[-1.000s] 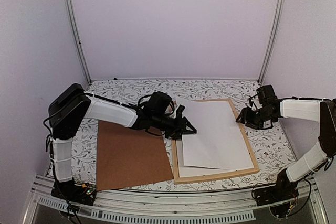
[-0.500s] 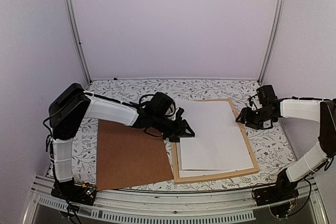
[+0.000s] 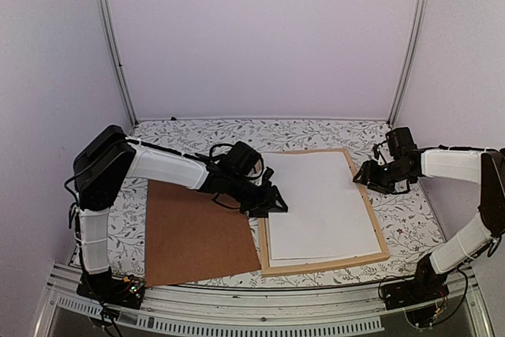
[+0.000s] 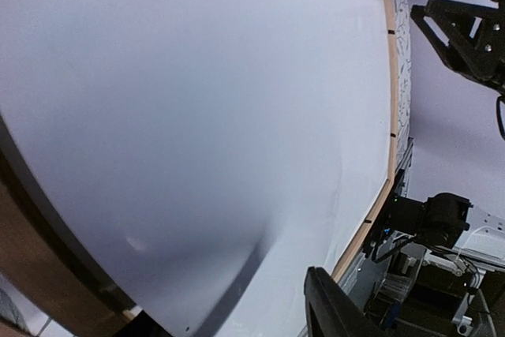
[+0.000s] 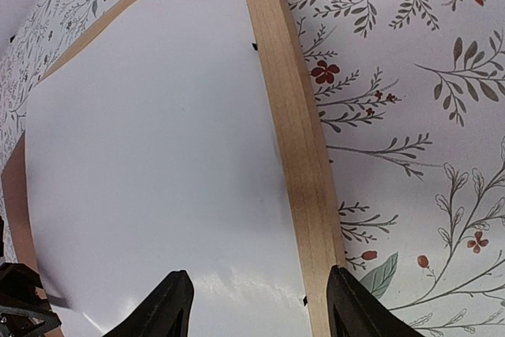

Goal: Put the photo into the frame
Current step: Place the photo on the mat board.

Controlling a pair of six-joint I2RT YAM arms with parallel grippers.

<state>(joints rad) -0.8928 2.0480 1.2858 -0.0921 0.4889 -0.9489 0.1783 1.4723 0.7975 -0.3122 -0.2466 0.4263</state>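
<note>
1. The photo (image 3: 323, 203) is white back up over the frame (image 3: 323, 264), its left edge still raised at the left gripper, its long axis running roughly from the near side of the table (image 3: 197, 136) toward the back wall
2. The frame is lying flat on the flowered table with the same long axis, its light wood bars showing along the near, right and far edges of the photo
3. The left gripper (image 3: 272, 204) is sitting at the left edge of the frame, about midway along it; only one dark finger (image 4: 327, 309) is showing clearly in its wrist view, so I cannot tell whether it is pinching the photo's edge
4. The right gripper (image 3: 364, 177) is hovering at the far part of the right bar, its fingers (image 5: 170, 305) standing well apart, one over the photo and one at the bar, gripping nothing
5. Counting: one photo, one frame, one brown board (image 3: 197, 234) lying just beside the frame on its left, and two arms
</note>
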